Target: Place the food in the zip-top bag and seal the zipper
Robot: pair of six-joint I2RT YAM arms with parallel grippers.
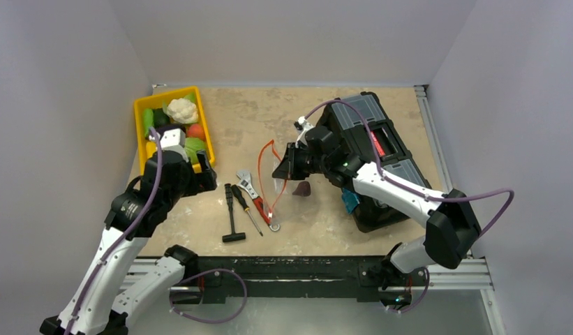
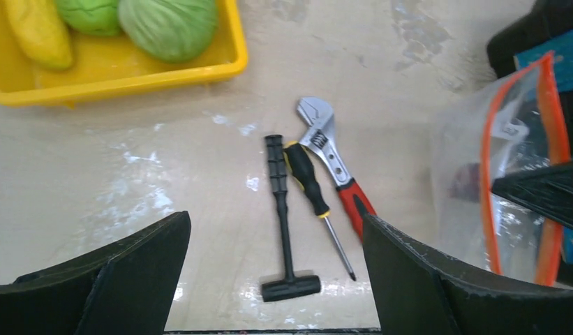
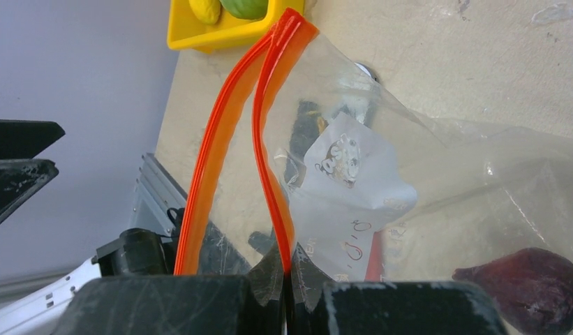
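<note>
The clear zip-top bag [image 1: 287, 187] stands mid-table with its mouth open. My right gripper [image 1: 283, 167] is shut on one lip of the red-orange zipper [image 3: 273, 174]; the other lip [image 3: 206, 160] bows away. The dark purple beet [image 3: 527, 286] lies inside the bag, and also shows in the top view [image 1: 303, 188]. The whitish label [image 3: 353, 181] shows through the plastic. My left gripper [image 1: 203, 174] is open and empty, hovering between the yellow tray [image 1: 140, 105] and the bag [image 2: 507, 181]. The tray holds the orange ball [image 1: 195, 130], a yellow piece [image 2: 39, 31] and green pieces [image 2: 91, 14].
A cauliflower [image 1: 182, 109] and a cabbage [image 2: 168, 24] sit in the tray. A black hammer [image 2: 283, 216], a screwdriver [image 2: 311, 188] and a red-handled wrench [image 2: 336, 167] lie left of the bag. A black toolbox [image 1: 370, 150] stands at the right.
</note>
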